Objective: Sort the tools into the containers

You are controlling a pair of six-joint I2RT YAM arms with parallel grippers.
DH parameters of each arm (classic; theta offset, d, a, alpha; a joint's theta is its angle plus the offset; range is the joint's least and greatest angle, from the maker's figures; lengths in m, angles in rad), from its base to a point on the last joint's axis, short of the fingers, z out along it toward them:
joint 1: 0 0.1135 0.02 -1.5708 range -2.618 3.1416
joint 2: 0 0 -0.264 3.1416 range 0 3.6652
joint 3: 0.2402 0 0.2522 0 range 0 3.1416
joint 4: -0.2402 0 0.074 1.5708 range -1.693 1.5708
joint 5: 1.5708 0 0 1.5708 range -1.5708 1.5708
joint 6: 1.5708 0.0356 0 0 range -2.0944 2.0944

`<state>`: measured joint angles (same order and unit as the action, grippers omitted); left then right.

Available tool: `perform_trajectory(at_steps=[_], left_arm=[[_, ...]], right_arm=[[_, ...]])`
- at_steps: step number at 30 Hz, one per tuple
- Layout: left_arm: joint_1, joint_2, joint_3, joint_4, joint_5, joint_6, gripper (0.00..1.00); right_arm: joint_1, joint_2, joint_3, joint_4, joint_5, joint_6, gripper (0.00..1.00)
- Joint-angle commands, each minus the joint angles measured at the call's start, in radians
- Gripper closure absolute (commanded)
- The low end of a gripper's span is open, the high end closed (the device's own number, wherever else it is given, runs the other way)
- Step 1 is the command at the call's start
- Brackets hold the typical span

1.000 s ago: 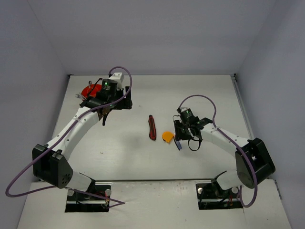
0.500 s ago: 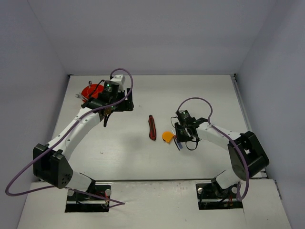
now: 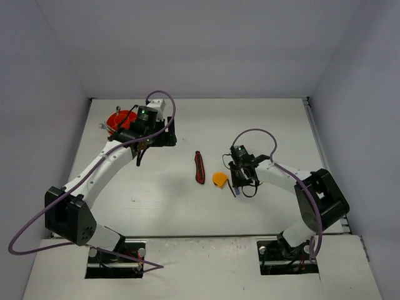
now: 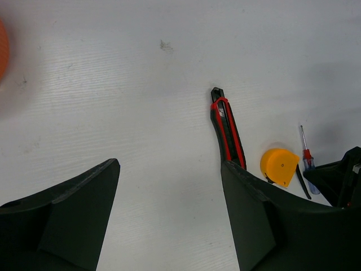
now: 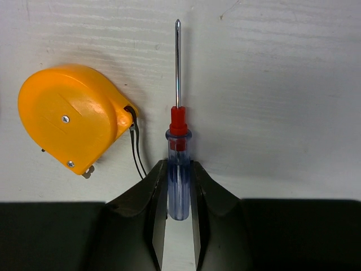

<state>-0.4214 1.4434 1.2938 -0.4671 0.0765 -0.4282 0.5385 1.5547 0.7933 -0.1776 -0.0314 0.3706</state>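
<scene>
My right gripper (image 5: 179,175) is shut on the blue handle of the blue-red screwdriver (image 5: 178,124), which lies on the table with its shaft pointing away from me. The round orange tape measure (image 5: 70,121) lies just left of it, its black cord near the left finger. From above, the right gripper (image 3: 235,181) sits beside the tape measure (image 3: 219,179), and the red-black handled tool (image 3: 199,167) lies further left. The orange-red tub (image 3: 119,119) stands at the back left. My left gripper (image 4: 169,164) hangs open over bare table, holding nothing.
The left wrist view shows the red-black tool (image 4: 228,130), the tape measure (image 4: 279,166) and the screwdriver (image 4: 306,161) to the right, and a sliver of the tub (image 4: 2,51) at the left edge. Grey walls enclose the white table (image 3: 262,125).
The right gripper's jaws have closed onto the screwdriver's handle and the arm has lowered slightly toward the table. The left arm has barely moved.
</scene>
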Motion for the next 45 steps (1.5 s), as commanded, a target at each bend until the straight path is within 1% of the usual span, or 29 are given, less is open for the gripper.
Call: perform_trajectory(at_steps=[1,5,9,11,12,15,22,33,39,42,45], left_arm=[[-0.024,-0.010,0.051,0.041,0.028,-0.028,0.30],[-0.037,-0.002,0.079,0.066,0.079,-0.083,0.30],[-0.066,-0.002,0.089,0.136,0.159,-0.176,0.30],[-0.085,0.002,0.087,0.219,0.195,-0.252,0.30],[-0.091,0.004,0.085,0.243,0.207,-0.274,0.30],[-0.137,0.025,0.087,0.358,0.247,-0.359,0.30],[-0.224,0.076,0.134,0.449,0.233,-0.357,0.30],[-0.297,0.153,0.175,0.441,0.217,-0.325,0.32],[-0.317,0.173,0.199,0.403,0.197,-0.295,0.41],[-0.323,0.179,0.196,0.410,0.205,-0.297,0.49],[-0.329,0.184,0.193,0.424,0.219,-0.305,0.67]], right_arm=[[0.009,-0.031,0.020,-0.010,0.099,0.002,1.00],[0.009,-0.116,0.089,-0.008,0.099,-0.026,1.00],[0.011,-0.238,0.153,0.014,0.079,-0.063,1.00],[0.012,-0.287,0.176,0.045,0.043,-0.074,1.00],[0.015,-0.316,0.185,0.072,-0.003,-0.079,1.00],[0.019,-0.361,0.193,0.124,-0.064,-0.086,1.00],[0.020,-0.396,0.213,0.168,-0.127,-0.065,1.00],[0.020,-0.401,0.212,0.216,-0.155,-0.041,1.00],[0.020,-0.401,0.211,0.225,-0.160,-0.033,1.00],[0.020,-0.400,0.212,0.229,-0.156,-0.032,1.00],[0.020,-0.397,0.214,0.231,-0.151,-0.030,1.00]])
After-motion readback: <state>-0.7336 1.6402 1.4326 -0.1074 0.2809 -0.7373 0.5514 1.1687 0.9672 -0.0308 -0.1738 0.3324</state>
